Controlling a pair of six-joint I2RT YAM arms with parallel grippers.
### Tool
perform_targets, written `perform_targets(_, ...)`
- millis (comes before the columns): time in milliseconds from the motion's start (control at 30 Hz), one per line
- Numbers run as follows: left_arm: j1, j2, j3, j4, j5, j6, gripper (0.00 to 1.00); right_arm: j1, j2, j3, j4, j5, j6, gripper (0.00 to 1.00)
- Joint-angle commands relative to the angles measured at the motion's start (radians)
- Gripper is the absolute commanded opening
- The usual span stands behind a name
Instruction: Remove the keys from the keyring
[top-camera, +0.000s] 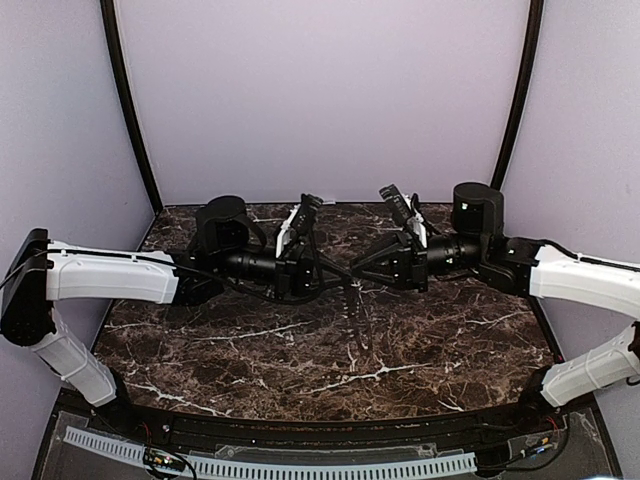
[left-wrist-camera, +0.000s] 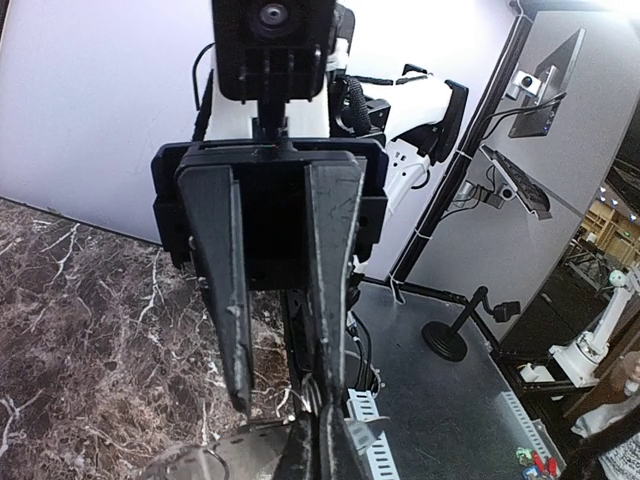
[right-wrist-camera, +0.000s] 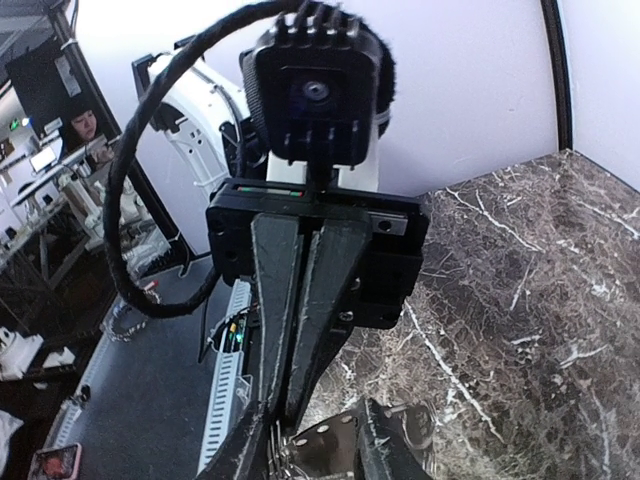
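Observation:
Both grippers meet tip to tip above the middle of the marble table (top-camera: 450, 340). The left gripper (top-camera: 345, 273) is shut, its tips pinching the thin wire keyring (right-wrist-camera: 272, 462). In the right wrist view it (right-wrist-camera: 281, 425) faces the camera with fingers pressed together. The right gripper (right-wrist-camera: 310, 415) stands open, its fingers on either side of a flat metal key (right-wrist-camera: 335, 445) without gripping it. A second key with a round head (right-wrist-camera: 415, 425) lies beside it. In the top view the keys (top-camera: 356, 315) dangle below the two grippers. The left wrist view shows the right gripper (left-wrist-camera: 285, 395) with fingers apart.
A pale toothed cable track (top-camera: 270, 465) runs along the near edge, in front of the arm bases. Curved black posts (top-camera: 130, 110) and lilac walls close in the back and sides. Off the table's side stands a black stand (left-wrist-camera: 445, 335).

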Motion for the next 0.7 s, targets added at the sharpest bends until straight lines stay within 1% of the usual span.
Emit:
perform_targets(0, -0.013, -0.042, -0.033, 0.063, -0.01, -0.03, 0.0, 0.011, -0.05, -0.029, 0.169, 0.076, -0.003, 0.35)
perform_targets(67, -0.013, -0.062, -0.045, 0.078, -0.051, -0.046, 0.0, 0.008, -0.073, -0.068, 0.227, 0.106, 0.002, 0.38)
perform_targets(100, -0.012, -0.072, -0.049, 0.078, -0.076, -0.053, 0.0, 0.006, -0.082, -0.091, 0.266, 0.113, 0.006, 0.42)
perform_targets(200, -0.012, -0.108, -0.078, 0.099, -0.102, -0.065, 0.0, 0.004, -0.095, -0.175, 0.426, 0.107, 0.029, 0.49)
perform_targets(267, -0.012, -0.132, -0.101, 0.13, -0.118, -0.072, 0.0, 0.004, -0.094, -0.222, 0.531, 0.089, 0.031, 0.51)
perform_targets(367, -0.012, -0.164, -0.121, 0.162, -0.133, -0.09, 0.0, 0.005, -0.071, -0.279, 0.709, 0.012, 0.043, 0.51)
perform_targets(433, -0.012, -0.179, -0.129, 0.183, -0.129, -0.111, 0.0, 0.007, -0.041, -0.291, 0.788, -0.028, 0.06, 0.51)
perform_targets(567, -0.012, -0.201, -0.138, 0.205, -0.118, -0.144, 0.0, 0.026, 0.033, -0.254, 0.782, -0.063, 0.057, 0.47)
perform_targets(667, -0.012, -0.213, -0.142, 0.21, -0.106, -0.154, 0.0, 0.046, 0.051, -0.235, 0.784, -0.063, 0.044, 0.46)
